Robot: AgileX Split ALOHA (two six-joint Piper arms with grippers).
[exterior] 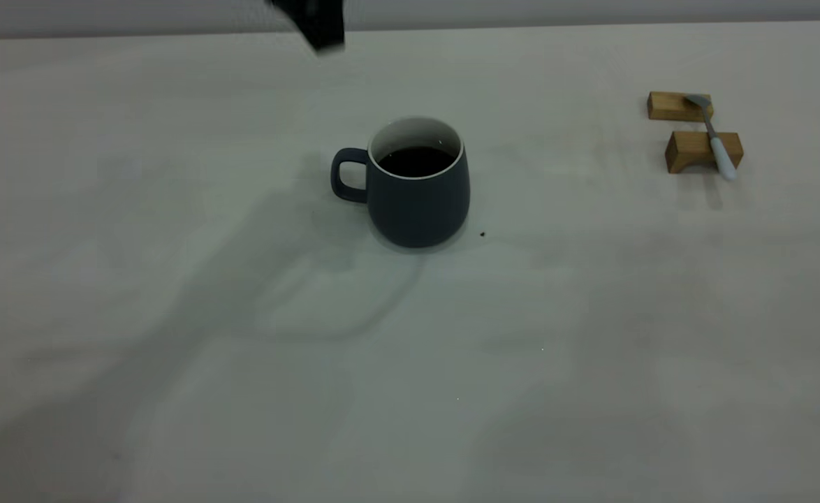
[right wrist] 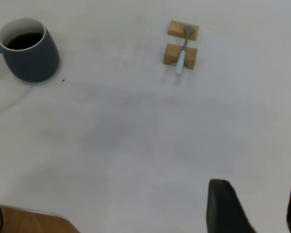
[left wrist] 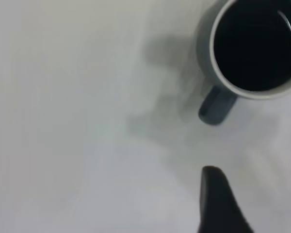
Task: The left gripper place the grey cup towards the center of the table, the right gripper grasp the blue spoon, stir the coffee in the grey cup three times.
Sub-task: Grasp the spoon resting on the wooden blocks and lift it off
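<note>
- My left gripper hangs high over the table, on the handle side of the cup and empty; with one finger in view and only a sliver of the other, I cannot tell how they stand.
- My right gripper hovers empty above bare table, fingers spread, well apart from the spoon.
- The rounded slate-grey mug stands upright near the centre of the off-white matte tabletop, loop handle to the left, dark coffee inside: placed, I judge, for stirring.
- The slim pale-blue-handled spoon bridges two small wooden blocks at far right, lifted so fingers can close under it.
- No writing is readable.
</note>
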